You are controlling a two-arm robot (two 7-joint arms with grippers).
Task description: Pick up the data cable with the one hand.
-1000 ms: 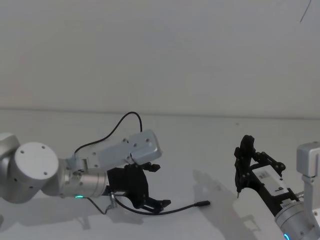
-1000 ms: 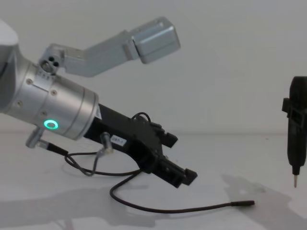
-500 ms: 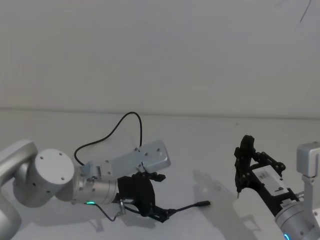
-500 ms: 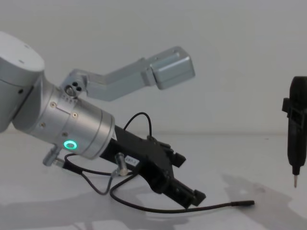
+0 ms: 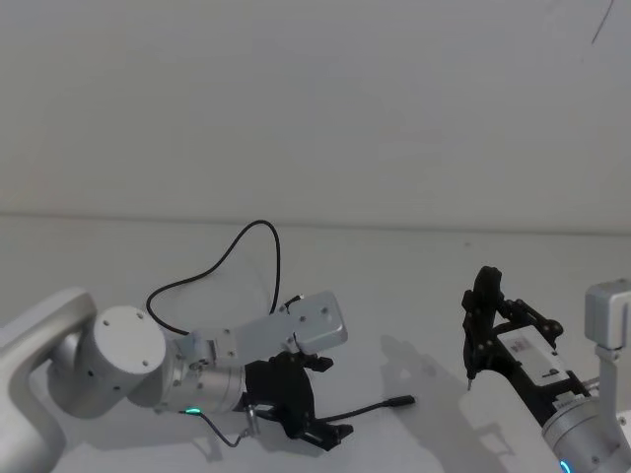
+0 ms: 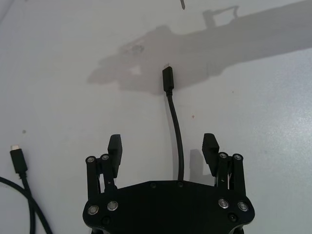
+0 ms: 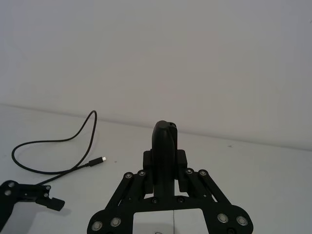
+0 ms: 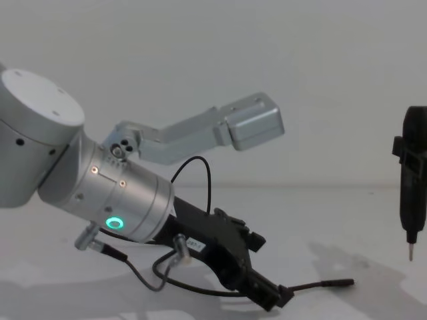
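The data cable (image 5: 219,258) is a thin black cord lying in a loop on the white table, one slim plug (image 5: 399,401) pointing right. My left gripper (image 5: 330,435), black on a silver wrist with a green ring light, is tilted down at the table and open. In the left wrist view the cable (image 6: 176,139) runs between the open fingers (image 6: 115,144) of the left gripper (image 6: 163,145), its plug (image 6: 167,78) beyond them. From the chest the left gripper (image 8: 277,301) tips sit at the cable (image 8: 320,285). My right gripper (image 5: 471,382) is shut on a black tool, apart at the right.
A short grey wire (image 8: 150,283) with metal connectors hangs off my left wrist just above the table. The cable's other plug (image 6: 17,159) lies off to the side of the left gripper. The thin metal tip of the right gripper's tool hovers over bare white table.
My left arm has come down and forward, bringing its open gripper from above the cable to table level astride it. The cable and the right arm have not moved.
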